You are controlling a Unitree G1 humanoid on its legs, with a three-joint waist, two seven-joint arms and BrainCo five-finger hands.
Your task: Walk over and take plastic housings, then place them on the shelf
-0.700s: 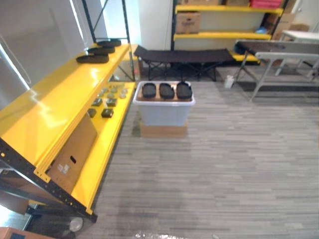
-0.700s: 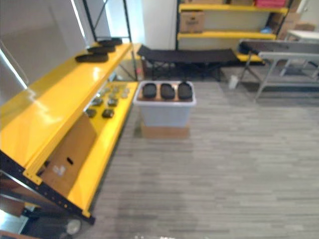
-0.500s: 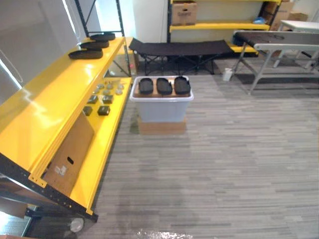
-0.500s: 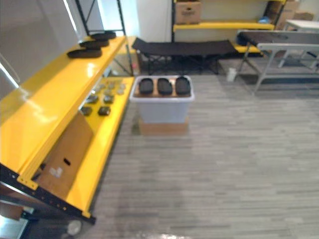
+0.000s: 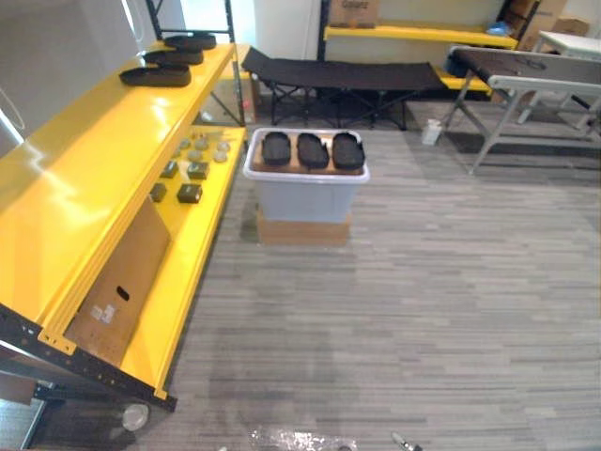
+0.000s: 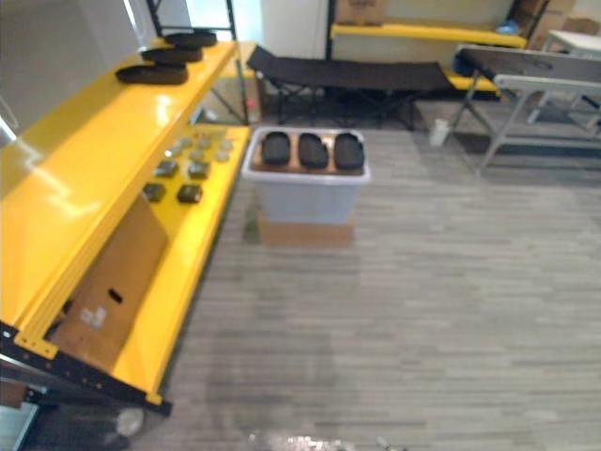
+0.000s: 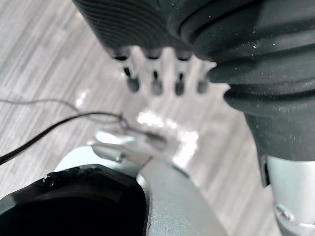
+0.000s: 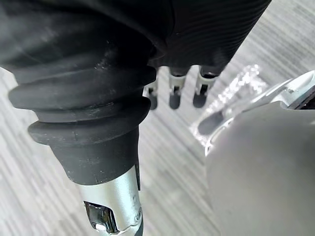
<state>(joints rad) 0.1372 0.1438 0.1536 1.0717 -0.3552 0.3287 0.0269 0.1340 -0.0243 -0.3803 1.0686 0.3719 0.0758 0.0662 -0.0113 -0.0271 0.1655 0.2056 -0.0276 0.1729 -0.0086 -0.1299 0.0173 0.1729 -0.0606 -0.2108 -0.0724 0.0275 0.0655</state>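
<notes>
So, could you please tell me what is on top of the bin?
Three black housings lie side by side on a brown board across the top of the bin. The board hides the inside.

My right hand [image 8: 202,44] hangs above the grey plank floor [image 8: 34,196]. Fingers [image 8: 199,96] straight and relaxed, dark tips pointing toward the floor.

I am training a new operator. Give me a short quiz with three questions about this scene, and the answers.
1. How many plastic housings lie on the bin?
2. True or false: the bin lies tipped on its side.
3. The left hand and the right hand are: A) open, empty; B) shut on a housing.
Key: 1) three; 2) false, it stands upright on a cardboard box; 3) A.
</notes>
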